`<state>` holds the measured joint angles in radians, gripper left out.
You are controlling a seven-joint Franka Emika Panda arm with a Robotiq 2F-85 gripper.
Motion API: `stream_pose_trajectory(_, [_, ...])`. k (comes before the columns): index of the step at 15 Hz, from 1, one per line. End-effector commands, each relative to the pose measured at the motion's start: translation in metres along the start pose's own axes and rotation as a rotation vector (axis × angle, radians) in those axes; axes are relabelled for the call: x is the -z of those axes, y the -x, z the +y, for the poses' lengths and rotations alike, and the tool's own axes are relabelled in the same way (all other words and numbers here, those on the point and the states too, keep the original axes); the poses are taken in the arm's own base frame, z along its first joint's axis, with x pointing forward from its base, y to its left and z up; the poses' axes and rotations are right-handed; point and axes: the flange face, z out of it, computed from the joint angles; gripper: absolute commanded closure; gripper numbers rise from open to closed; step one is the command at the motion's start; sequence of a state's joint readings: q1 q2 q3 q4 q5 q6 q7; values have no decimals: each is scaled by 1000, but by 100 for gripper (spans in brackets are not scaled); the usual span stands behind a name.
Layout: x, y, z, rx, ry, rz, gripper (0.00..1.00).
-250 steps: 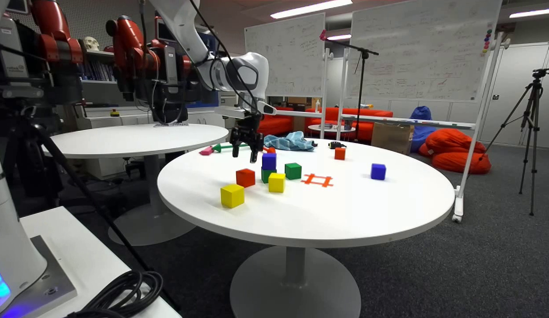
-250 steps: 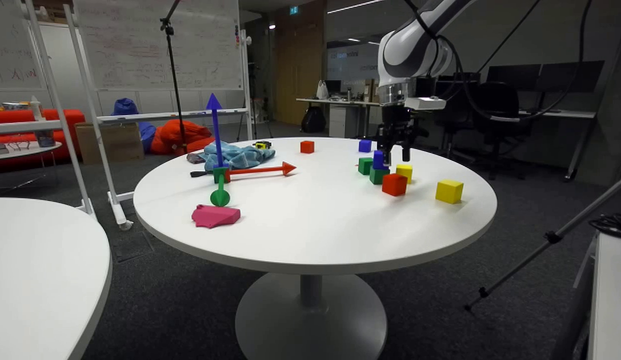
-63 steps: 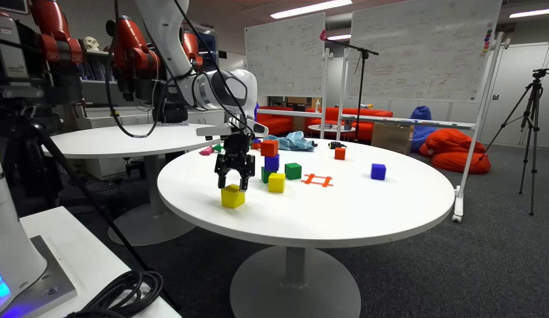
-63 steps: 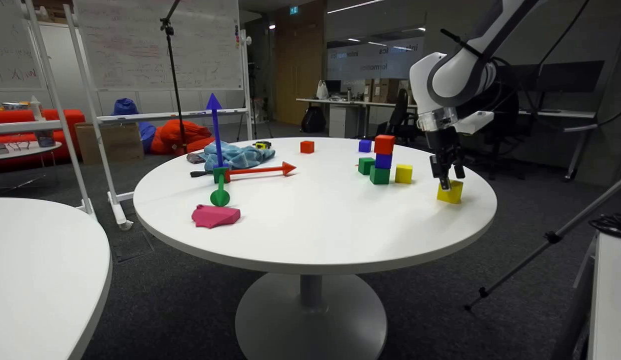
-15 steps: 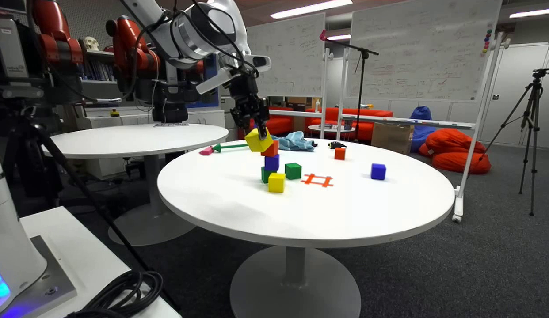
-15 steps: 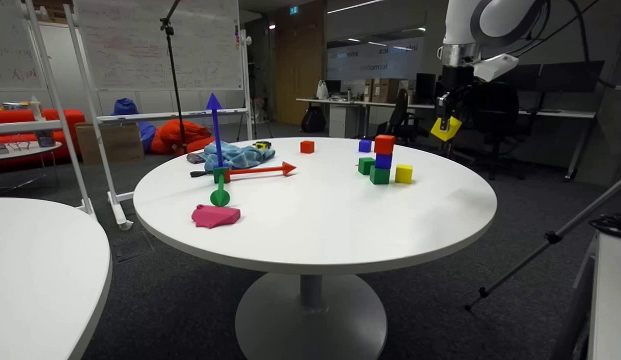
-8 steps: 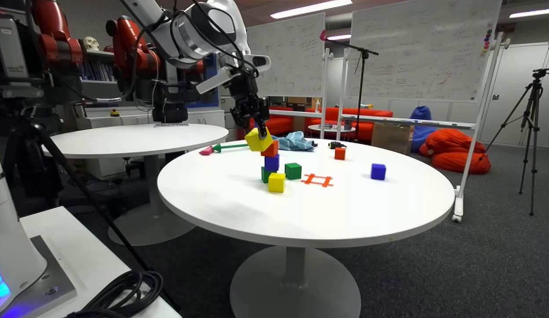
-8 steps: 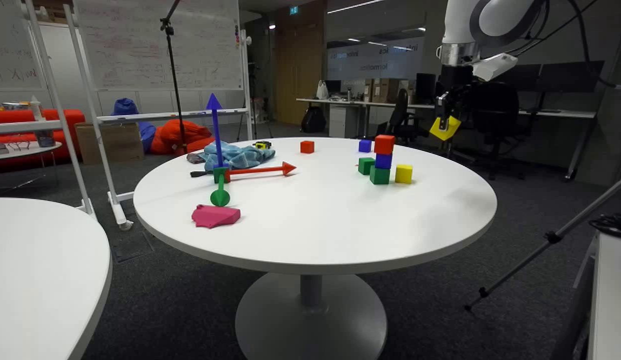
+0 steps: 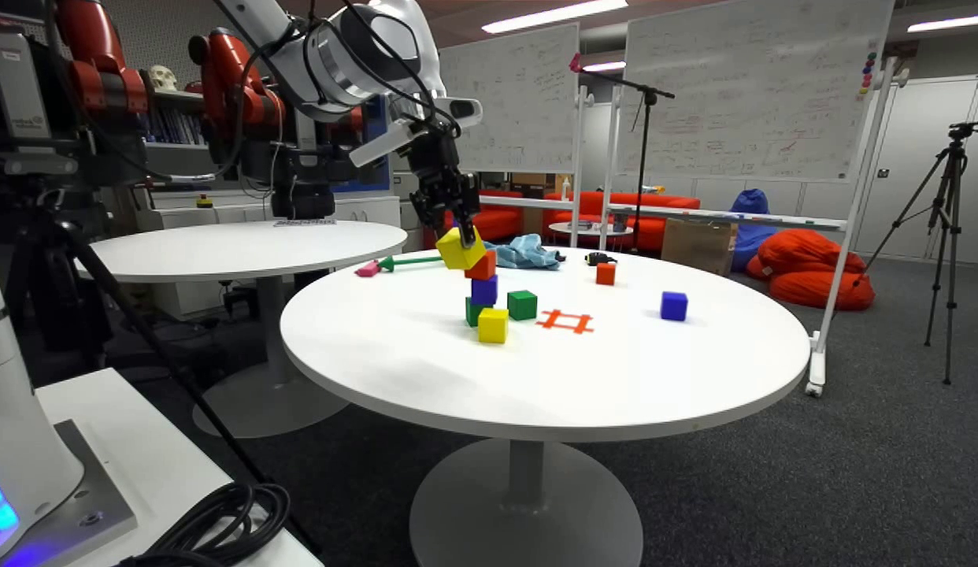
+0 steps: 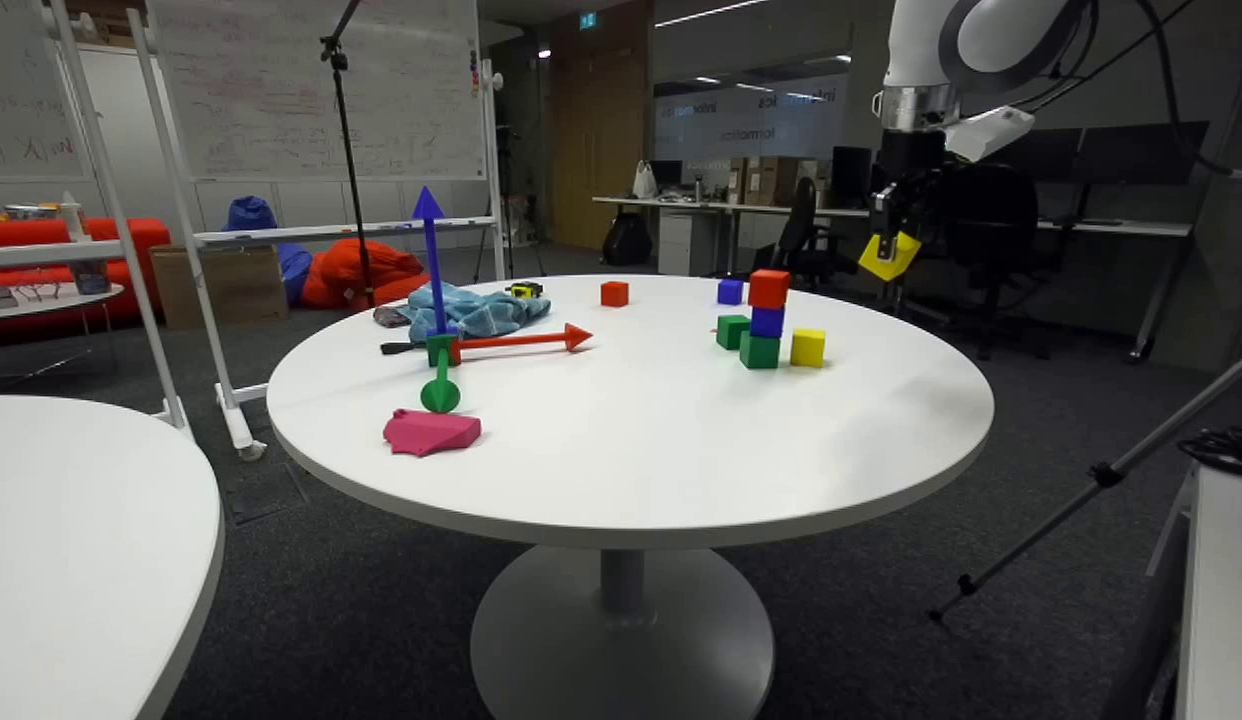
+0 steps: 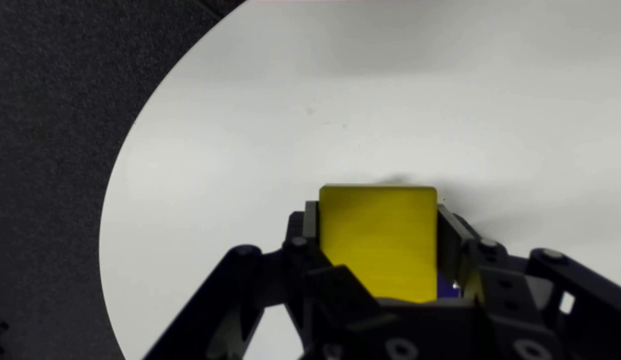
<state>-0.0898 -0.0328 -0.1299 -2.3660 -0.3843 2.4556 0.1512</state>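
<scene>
My gripper is shut on a yellow cube, its pads against two opposite sides. In both exterior views the held yellow cube hangs tilted in the air above the white table. A stack stands on the table: green cube below, blue cube in the middle, red cube on top. The held cube covers part of that red cube in an exterior view, though the two stand apart. Beside the stack sit a second yellow cube and a second green cube.
Farther off lie a blue cube, a red cube and an orange crossed-line mark. A blue cloth, an upright blue arrow joined to red and green ones, and a pink piece occupy another side.
Earlier the red cube went from the table onto the stack. Since then my gripper has taken the yellow cube near the edge and lifted it. Over the last second nothing visibly moves.
</scene>
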Motion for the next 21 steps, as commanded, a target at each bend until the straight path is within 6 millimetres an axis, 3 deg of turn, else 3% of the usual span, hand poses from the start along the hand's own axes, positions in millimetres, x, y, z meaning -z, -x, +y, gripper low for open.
stream_pose_trajectory(1, [16,-10,1,18,14,4,69])
stream_pose_trajectory(13, [80,-73,-2,128,73,-48,69])
stream_pose_trajectory(21, [90,-126,-19,193,100,-90,69])
